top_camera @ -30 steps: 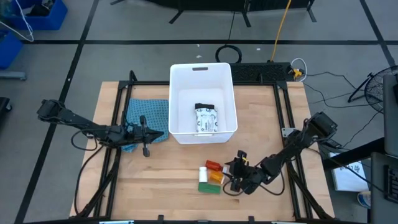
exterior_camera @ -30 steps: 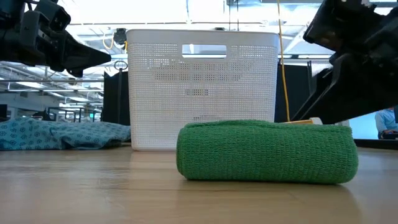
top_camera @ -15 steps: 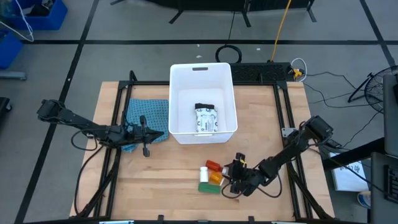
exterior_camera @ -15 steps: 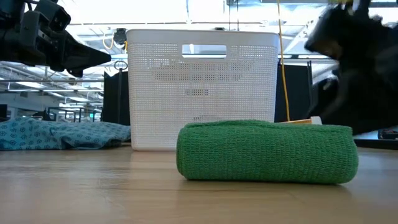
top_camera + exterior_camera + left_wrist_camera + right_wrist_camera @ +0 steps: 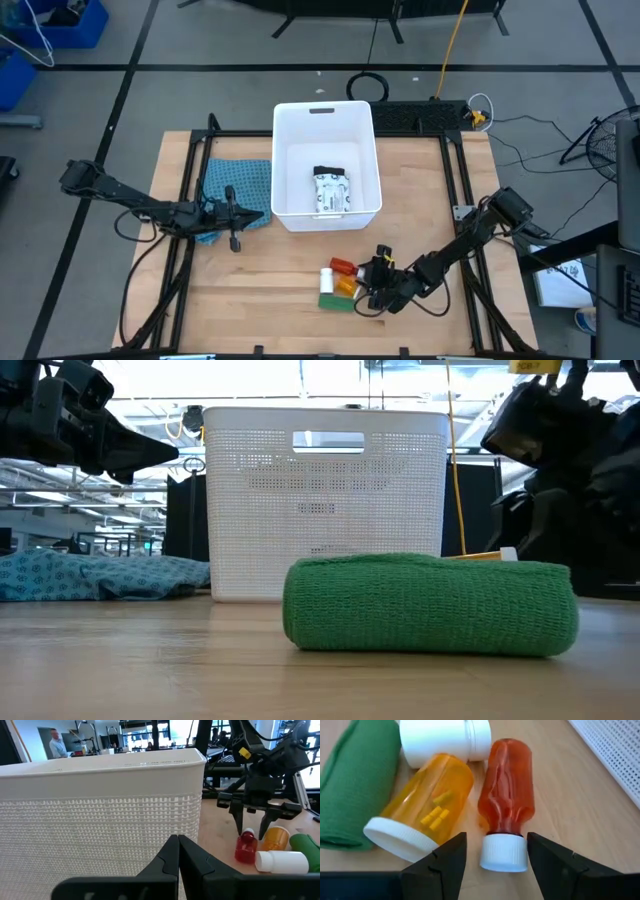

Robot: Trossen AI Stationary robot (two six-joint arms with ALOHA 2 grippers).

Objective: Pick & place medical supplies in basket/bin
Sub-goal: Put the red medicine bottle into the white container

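Observation:
The white bin stands at the table's far middle and holds a printed white packet and a black block. Near the front edge, several supplies lie on their sides: a red bottle, an orange pill bottle, a white bottle and a green roll. My right gripper is open just above them, pointing down at a slant. Its fingers stand either side of the red bottle's white cap, and no touch shows. My left gripper is shut with nothing in it, level beside the bin's left wall.
A blue-green patterned cloth lies on the table left of the bin, under my left arm. Bare wood runs along the near left. The bin's perforated wall stands close in front of my left gripper. Blue crates sit on the floor beyond the table.
My right gripper has sunk a little toward the bottles and kept its fingers apart. The bottles and the green roll have not moved.

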